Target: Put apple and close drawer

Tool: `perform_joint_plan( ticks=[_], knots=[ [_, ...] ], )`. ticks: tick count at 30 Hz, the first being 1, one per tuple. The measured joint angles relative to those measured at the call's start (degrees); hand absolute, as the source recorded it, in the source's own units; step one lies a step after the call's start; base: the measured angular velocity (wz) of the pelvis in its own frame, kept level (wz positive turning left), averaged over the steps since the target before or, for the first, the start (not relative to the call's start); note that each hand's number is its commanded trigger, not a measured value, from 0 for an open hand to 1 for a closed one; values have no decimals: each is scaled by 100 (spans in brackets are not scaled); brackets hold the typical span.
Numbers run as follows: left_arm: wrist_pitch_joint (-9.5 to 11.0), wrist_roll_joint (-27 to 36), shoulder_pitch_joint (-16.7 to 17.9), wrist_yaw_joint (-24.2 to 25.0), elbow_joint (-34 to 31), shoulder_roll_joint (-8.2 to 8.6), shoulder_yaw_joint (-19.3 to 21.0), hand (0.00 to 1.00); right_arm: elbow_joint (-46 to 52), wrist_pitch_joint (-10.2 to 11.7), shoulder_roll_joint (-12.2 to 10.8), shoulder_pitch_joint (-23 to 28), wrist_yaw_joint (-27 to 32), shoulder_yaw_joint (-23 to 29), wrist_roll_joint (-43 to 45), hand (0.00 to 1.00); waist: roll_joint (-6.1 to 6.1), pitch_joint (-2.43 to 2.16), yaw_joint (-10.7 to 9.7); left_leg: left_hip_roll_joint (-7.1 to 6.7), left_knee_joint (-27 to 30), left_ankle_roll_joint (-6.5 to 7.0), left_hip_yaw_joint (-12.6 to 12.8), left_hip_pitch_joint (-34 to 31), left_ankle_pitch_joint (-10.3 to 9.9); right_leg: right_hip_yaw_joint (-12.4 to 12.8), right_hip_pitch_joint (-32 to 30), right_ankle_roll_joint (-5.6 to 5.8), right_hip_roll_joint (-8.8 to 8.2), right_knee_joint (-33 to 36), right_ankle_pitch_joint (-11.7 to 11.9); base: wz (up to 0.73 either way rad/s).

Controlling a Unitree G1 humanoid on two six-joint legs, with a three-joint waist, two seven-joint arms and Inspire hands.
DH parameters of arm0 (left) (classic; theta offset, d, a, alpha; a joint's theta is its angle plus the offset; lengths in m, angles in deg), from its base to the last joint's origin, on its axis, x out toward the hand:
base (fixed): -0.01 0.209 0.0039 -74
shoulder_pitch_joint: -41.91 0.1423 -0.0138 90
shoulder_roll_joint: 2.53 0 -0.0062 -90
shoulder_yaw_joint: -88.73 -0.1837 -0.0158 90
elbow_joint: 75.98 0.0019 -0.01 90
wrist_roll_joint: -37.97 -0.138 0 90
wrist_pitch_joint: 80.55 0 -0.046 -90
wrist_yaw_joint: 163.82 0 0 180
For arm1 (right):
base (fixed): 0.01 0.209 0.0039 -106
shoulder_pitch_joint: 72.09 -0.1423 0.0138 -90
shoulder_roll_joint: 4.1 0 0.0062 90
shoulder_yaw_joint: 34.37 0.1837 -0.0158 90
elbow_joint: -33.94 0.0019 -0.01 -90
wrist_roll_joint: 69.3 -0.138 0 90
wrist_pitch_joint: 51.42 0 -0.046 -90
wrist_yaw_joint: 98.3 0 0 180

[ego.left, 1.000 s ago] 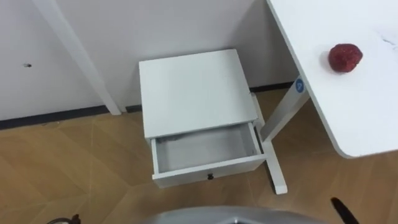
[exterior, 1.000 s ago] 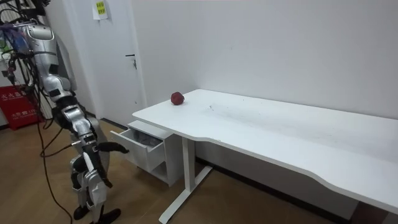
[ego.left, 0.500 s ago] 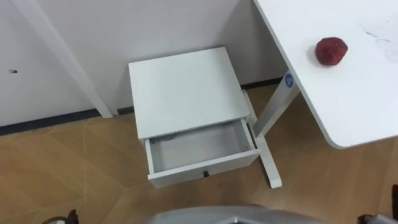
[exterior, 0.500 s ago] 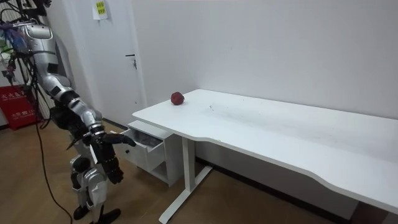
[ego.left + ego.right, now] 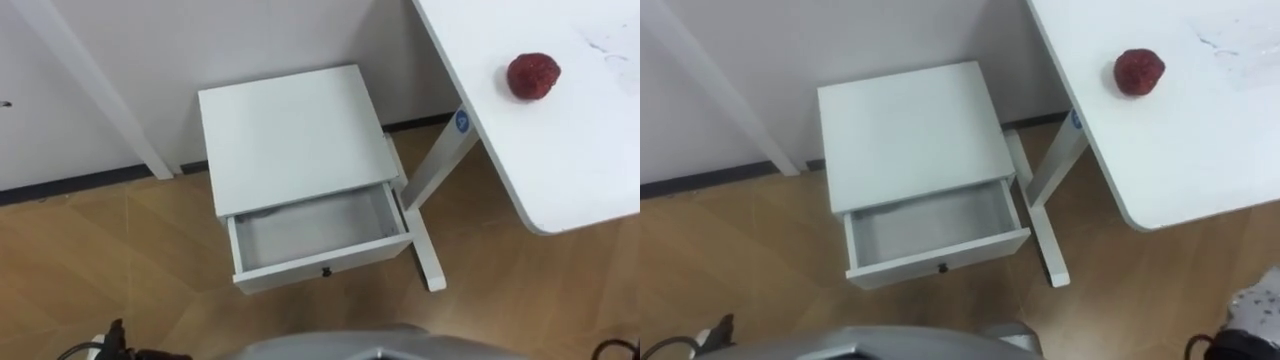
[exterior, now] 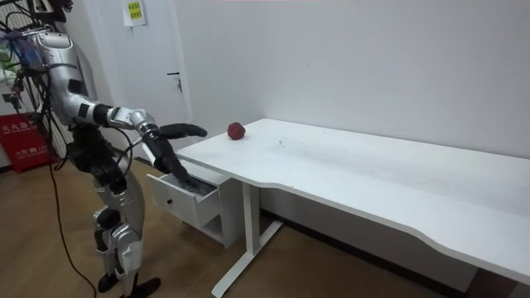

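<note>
1 apple (image 5: 532, 76): on the counter (image 5: 580, 150), near its corner. 1 drawer (image 5: 310, 226): open, empty. Right hand (image 6: 187, 130): raised, fingers straight, apple ahead and apart; nearer, we judge, than left hand (image 6: 190, 180) by drawer.

Looks like a plain office room. Bare white walls (image 6: 373, 66) with a dark skirting strip (image 5: 70, 185), wood-pattern floor (image 5: 120, 260), long white desk (image 6: 373, 178) on a T-foot leg, small white drawer unit (image 5: 285, 140) parked just off the desk's left edge, white door (image 6: 153, 74) in the corner, paper notice (image 6: 132, 12) stuck up top.
</note>
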Motion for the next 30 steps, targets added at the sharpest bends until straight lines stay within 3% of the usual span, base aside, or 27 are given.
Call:
perform_joint_plan(
  ticks=[4, 8, 14, 18, 26, 30],
  knots=[
    [-1, -15, -32, 57, 6, -10, -19, 0, 72, 5, 362, -67, 254, -256, 1125, 0, 6, -15, 92, -1, 18, -2, -62, -110, 8, -46, -77, -1, 0, 23, 3, 7],
    [-16, -8, 2, 155, 11, -46, -108, 0, 72, -62, 452, -171, 159, -506, 1908, 0, -2, -11, 147, -1, 29, -6, -78, -154, 23, -66, -99, -5, -2, 4, 5, 0],
    [-16, -10, -80, 254, 15, -147, -246, 0, 72, -224, 614, -397, -420, -1111, 2348, 0, -69, 4, 302, 1, 13, -6, -96, -71, 23, -82, -65, -5, -6, -8, 5, 0],
    [-21, -5, -68, 251, 6, -209, -255, 0, 72, -330, 678, -411, -801, -1472, 2410, 0, -165, 46, 433, 2, 14, -7, -102, -64, 23, -120, 9, -11, -13, -112, 23, 2],
    [-26, -10, 26, 245, -35, -244, -306, 0, 72, -576, 711, -579, -1628, -1831, 3485, 0, -146, 34, 548, 2, 12, -7, -114, -22, 23, -139, 119, -6, -12, -193, 58, 0],
    [-46, -11, 32, 244, -36, -250, -308, 0, 69, -635, 889, -650, -2034, -2148, 3659, 0, -154, 35, 614, 1, 7, -7, -181, 20, 23, -188, 195, -6, -15, -200, 58, 5]
  ],
)
